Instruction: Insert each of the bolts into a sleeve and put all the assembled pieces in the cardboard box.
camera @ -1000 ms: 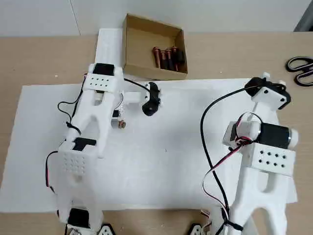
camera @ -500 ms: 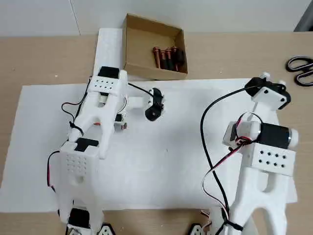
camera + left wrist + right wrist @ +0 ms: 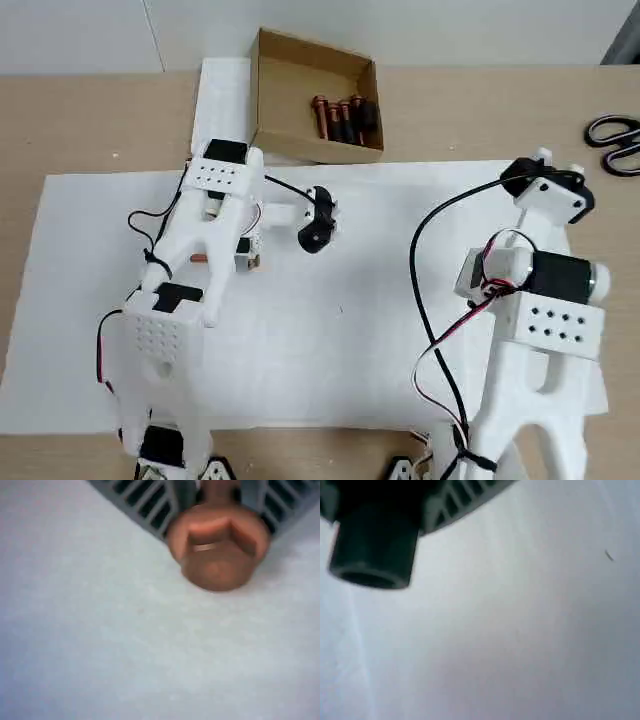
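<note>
A copper bolt (image 3: 217,550) is clamped in the left gripper (image 3: 218,492). Its shank is pinched between the grey ribbed jaws and its head sticks out just above the white sheet (image 3: 340,350). Whether the head touches the sheet cannot be told.

From above, that gripper is found on the near side of the cardboard box (image 3: 268,90), a little in front of its left corner and tucked under the left arm. A dark sleeve (image 3: 372,550) is gripped by the right gripper (image 3: 395,500). The jaws are closed onto it, and its open end is pointed down and hangs free over the sheet.

The right gripper is placed well to the right of the box and nearer the arm bases than the box is. Bolt and sleeve are kept well apart, one to each side of the box's near wall.

Inside the box, a cluster of assembled pieces (image 3: 343,117) is seen lying against the right-hand wall, copper ends showing beside dark sleeves. The box is set on the table (image 3: 80,120) at the far edge of the sheet. A pair of scissors (image 3: 615,140) is left far to the right of the box, off the sheet.
</note>
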You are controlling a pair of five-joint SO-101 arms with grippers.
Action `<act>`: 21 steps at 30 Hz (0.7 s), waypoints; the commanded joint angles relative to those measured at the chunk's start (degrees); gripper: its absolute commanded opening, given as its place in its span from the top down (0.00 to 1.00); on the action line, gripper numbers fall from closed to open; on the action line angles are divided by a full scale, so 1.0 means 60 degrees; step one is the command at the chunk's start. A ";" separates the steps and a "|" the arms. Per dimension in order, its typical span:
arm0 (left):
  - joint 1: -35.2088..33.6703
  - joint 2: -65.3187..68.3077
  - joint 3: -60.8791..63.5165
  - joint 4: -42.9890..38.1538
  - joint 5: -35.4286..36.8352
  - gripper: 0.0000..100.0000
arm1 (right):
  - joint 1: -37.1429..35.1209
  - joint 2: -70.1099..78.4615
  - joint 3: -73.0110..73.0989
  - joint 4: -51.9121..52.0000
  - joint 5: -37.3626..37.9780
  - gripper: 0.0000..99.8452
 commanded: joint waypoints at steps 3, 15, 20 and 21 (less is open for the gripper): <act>0.0132 -0.0147 -0.1692 0.0220 -0.1333 1.00 | 0.0051 -0.0256 -0.0088 -0.0095 0.0088 1.00; 0.0396 -0.0205 -0.6615 0.0234 0.3473 1.00 | -0.0037 -0.1018 -0.0176 0.0198 0.0132 1.00; 0.0630 -0.0923 -0.7568 0.0234 0.4982 0.99 | -0.0813 -0.1941 -0.0015 0.0579 0.0147 1.00; 0.0674 -0.1040 -0.7538 0.0234 0.5026 0.99 | -0.0901 -0.2059 0.0073 0.0579 0.0147 1.00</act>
